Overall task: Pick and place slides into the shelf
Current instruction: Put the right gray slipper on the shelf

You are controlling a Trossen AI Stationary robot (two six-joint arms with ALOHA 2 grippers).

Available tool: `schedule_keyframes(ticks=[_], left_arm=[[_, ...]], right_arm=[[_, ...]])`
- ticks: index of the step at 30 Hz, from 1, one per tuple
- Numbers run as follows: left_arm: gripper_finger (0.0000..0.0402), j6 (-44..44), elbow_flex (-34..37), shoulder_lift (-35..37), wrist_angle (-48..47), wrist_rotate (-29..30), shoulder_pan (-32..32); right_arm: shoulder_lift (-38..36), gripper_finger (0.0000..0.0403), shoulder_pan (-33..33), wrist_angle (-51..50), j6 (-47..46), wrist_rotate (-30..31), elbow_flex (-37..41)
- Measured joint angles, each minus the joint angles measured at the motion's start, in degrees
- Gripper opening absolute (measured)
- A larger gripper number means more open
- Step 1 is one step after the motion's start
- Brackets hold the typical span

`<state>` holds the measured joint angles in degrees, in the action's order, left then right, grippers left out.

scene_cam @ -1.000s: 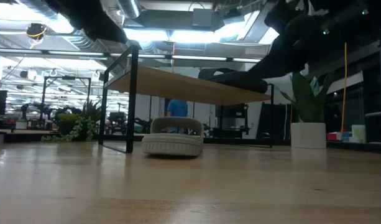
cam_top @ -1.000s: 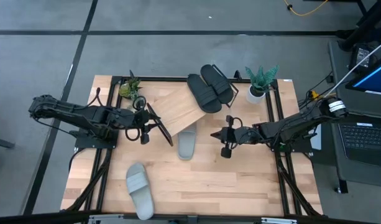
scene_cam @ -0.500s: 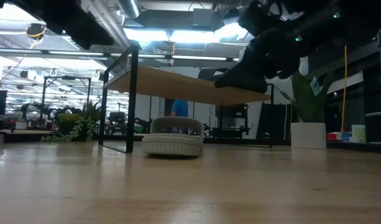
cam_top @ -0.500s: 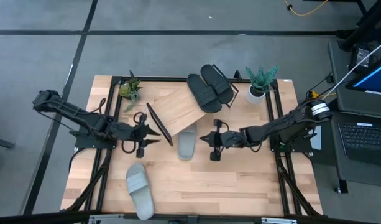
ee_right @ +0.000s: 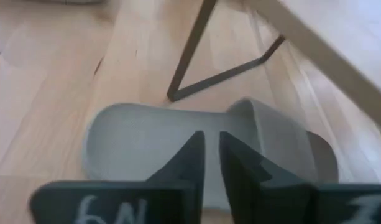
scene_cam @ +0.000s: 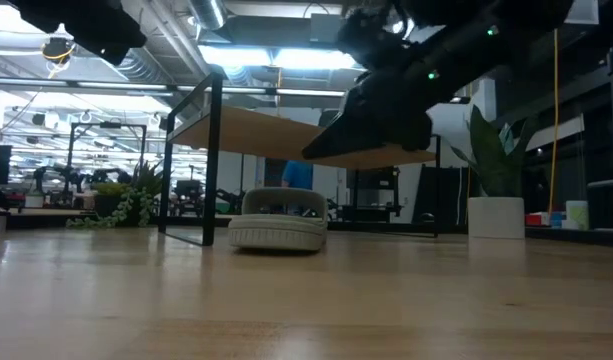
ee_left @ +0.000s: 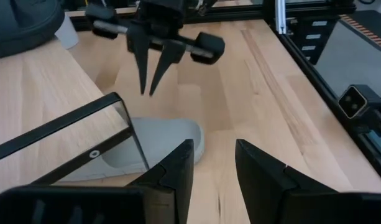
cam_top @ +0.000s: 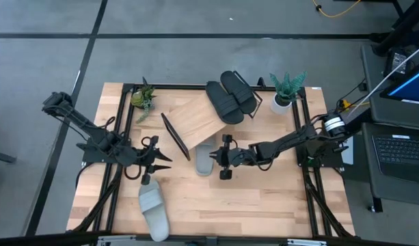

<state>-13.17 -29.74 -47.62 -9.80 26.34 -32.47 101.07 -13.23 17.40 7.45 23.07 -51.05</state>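
Reaching right tool (cam_top: 214, 156), grey slide (ee_right: 209, 140) (half under shelf (cam_top: 195, 117))

Matte grey foam-like slide (ee_right: 178, 140), pale smooth wood shelf (cam_top: 195, 119)

In the high view the shelf (cam_top: 195, 119) sits at upper centre of the bench (cam_top: 264, 198), with two slides (cam_top: 231, 96) on its upper right end. A third slide (cam_top: 205, 158) lies half under its lower edge, centre frame. The fourth slide (cam_top: 154, 212) lies lower left. Plants stand upper left (cam_top: 142, 96) and upper right (cam_top: 286, 89).
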Motion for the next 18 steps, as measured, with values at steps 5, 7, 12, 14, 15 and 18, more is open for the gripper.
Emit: schedule_keyframes(ticks=[5,7,12,14,15,18], left_arm=[[0.0110,0.1,0.0,0.0,0.0,0.0,-1.4],[0.0110,0.1,0.0,0.0,-0.2,0.1,-1.7],[0.0110,0.2,0.0,0.0,-0.4,0.0,-1.8],[0.0110,0.2,0.0,0.0,-0.6,0.0,-1.8],[0.0110,0.2,0.0,0.0,-0.5,0.0,-1.8],[0.0110,0.2,0.0,0.0,-0.5,0.0,-1.8]], right_arm=[[2.7,0.0099,-0.1,-1.6,0.5,-0.9,-3.6],[2.8,0.0114,-0.7,-4.6,0.2,-2.5,-4.6],[2.8,0.0136,-2.8,-5.2,-3.6,-5.2,-6.5],[3.5,0.0142,-3.7,-5.2,-3.9,-5.1,-7.0],[3.9,0.0144,-4.2,-5.2,-3.8,-5.2,-7.2],[6.2,0.0151,-5.1,-5.4,-2.5,-5.0,-8.8]])
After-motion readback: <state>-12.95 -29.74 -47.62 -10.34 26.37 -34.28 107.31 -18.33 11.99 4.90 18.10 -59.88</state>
